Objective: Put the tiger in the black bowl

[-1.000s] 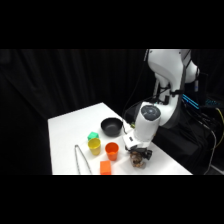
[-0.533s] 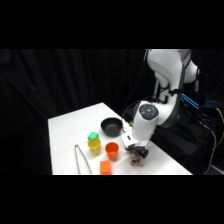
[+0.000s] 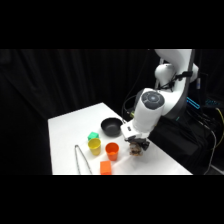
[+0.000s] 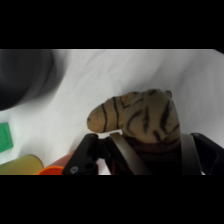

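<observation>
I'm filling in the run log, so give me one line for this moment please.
stage: grasping | gripper: around tiger, above table | black bowl: empty, apart | nearby: orange cup

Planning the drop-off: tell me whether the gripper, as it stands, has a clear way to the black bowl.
Probably yes. The gripper sits at the tiger, and the black bowl lies close by across bare table; the orange cup and yellow cup stand off to the side.
</observation>
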